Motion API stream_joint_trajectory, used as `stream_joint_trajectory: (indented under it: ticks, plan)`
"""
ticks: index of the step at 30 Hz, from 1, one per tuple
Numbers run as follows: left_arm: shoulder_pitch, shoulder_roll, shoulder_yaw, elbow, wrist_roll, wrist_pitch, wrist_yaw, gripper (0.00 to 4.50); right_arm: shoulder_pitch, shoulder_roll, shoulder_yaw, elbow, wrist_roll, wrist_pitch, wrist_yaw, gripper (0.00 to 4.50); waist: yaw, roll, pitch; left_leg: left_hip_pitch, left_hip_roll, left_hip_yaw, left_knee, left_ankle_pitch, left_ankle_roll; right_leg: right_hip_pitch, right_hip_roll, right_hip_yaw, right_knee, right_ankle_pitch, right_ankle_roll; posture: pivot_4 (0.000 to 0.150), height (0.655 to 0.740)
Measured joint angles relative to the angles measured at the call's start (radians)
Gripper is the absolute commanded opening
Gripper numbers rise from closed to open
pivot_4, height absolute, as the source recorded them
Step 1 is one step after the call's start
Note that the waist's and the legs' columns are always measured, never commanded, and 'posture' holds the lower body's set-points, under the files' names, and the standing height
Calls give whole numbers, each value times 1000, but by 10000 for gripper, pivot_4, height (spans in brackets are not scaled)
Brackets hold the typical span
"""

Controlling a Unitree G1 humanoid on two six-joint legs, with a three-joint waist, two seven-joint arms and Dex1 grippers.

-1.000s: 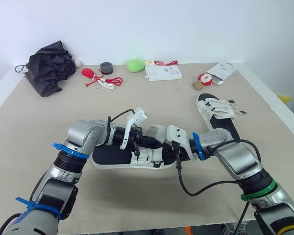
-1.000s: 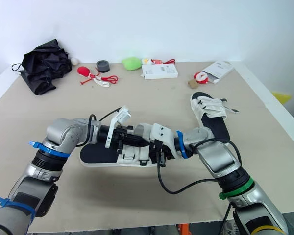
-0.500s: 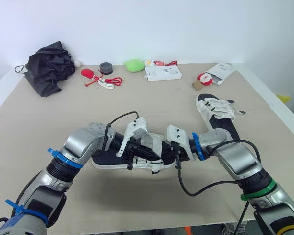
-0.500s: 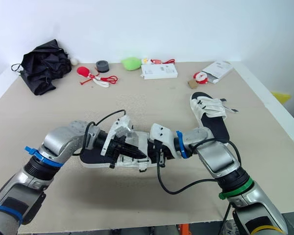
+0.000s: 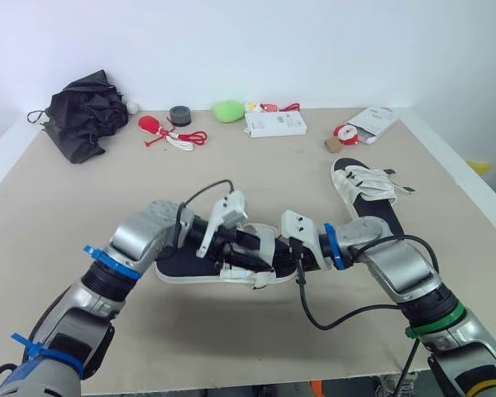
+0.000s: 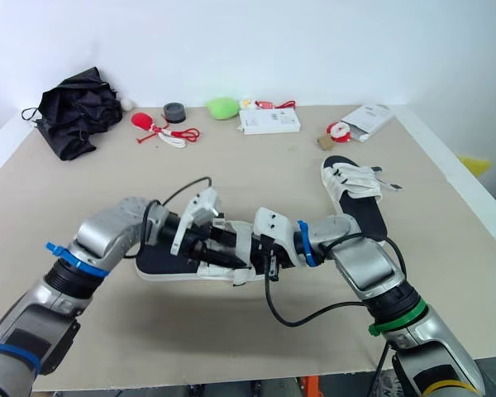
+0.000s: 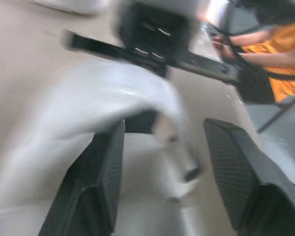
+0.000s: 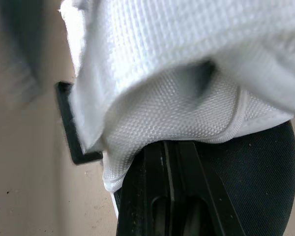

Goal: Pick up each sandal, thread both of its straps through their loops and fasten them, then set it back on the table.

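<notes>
Status: near sandal (image 5: pixel 184 265) is lying flat on the table (image 5: pixel 83 198), mid-front, between both arms. Second sandal (image 5: pixel 365 192) is sitting well apart toward the right edge, and its straps look unfastened.

Right gripper (image 8: pixel 168 153) is looking closed, with its fingers pressed together and pinching the edge of the mesh strap (image 8: pixel 177 113). Left gripper (image 7: pixel 162 182) is spread wide. Its fingers (image 7: pixel 96 187) are straddling a white strap without clamping it, so it is carrying nothing.

Risks we are seeing:
- The strap is soft woven mesh with a stitched border, so it is floppy. It is likely to buckle or fold when pushed at the loop (image 8: pixel 71 128) instead of feeding through.
- The loop is a thin, rigid black rectangle with a narrow slot. A skewed strap tip is going to catch on its bar.
- The right gripper's pinch is sitting right at the fabric edge. Any tug from the left side risks pulling it free.
- The sole is a smooth black footbed on a white foam-like rim, light and unclamped. Side load is probably going to slide or pivot it on the matte tabletop.
- The grippers are working very close together, so they are at risk of colliding.
</notes>
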Motion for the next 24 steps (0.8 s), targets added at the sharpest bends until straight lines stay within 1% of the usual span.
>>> stream_joint_trajectory:
  ticks: [1,4,5,7,8,9,11,13,16,18,20,24]
  plan:
    - [-9,17,8,1,1,-4,-14,26950,0,0,0,0,0,0,2,0,0,0,0,0,0,0,-1,0,0,0,0,0,0,0,-1,1500,7400]
    - [-25,112,32,5,3,-68,-129,26950,-1,0,0,0,0,-3,17,0,-1,0,0,0,1,0,-1,-2,-1,0,1,0,0,-2,-3,1500,7400]
    - [-24,124,50,3,-6,-80,-156,26950,-1,-1,-1,1,0,-4,20,0,0,0,0,0,1,0,-1,-2,-1,0,1,0,0,-2,-4,1500,7400]
    - [-19,133,93,-29,-62,-59,-188,26950,-2,-2,-1,2,0,-6,21,0,0,-1,1,0,1,0,-1,-2,-1,0,1,0,0,-2,-4,1500,7400]
    - [1,144,133,-94,-141,7,-204,26950,-7,1,1,5,0,-8,20,0,-3,-1,1,0,1,1,-1,-2,-1,-1,0,1,0,-2,-3,1500,7400]
    - [45,174,159,-211,-260,112,-236,26950,-5,4,2,9,0,-9,21,0,-4,-1,1,0,1,1,-1,-2,-2,-1,0,1,0,-3,-3,1500,7400]
    - [80,194,164,-262,-304,161,-240,26950,-7,5,3,12,0,-10,20,0,-4,0,1,1,1,1,-1,-2,-2,0,1,2,0,-3,-3,1500,7400]
    - [174,221,160,-341,-333,207,-220,26950,-10,7,4,19,0,-13,19,0,-4,0,1,2,1,1,-1,-2,-2,1,1,2,0,-3,-3,1500,7400]
    - [282,226,120,-376,-295,200,-166,26950,-10,7,3,24,-1,-14,19,0,0,0,1,2,2,0,-1,-1,-3,1,1,1,1,-2,-3,1500,7400]
    - [328,219,85,-372,-229,169,-106,26950,-11,7,2,29,-1,-15,18,0,1,0,1,2,2,0,-1,0,-3,1,1,1,1,-1,-2,1500,7400]
    - [341,179,78,-354,-177,109,-49,26950,-10,5,1,30,-2,-15,18,0,2,0,1,2,2,0,-1,0,-2,1,1,1,1,-1,-2,1500,7400]
    - [346,129,77,-333,-135,60,13,26950,-8,5,2,22,-2,-15,17,0,2,0,1,2,2,1,-1,0,-2,0,1,1,1,-1,-2,1500,7400]
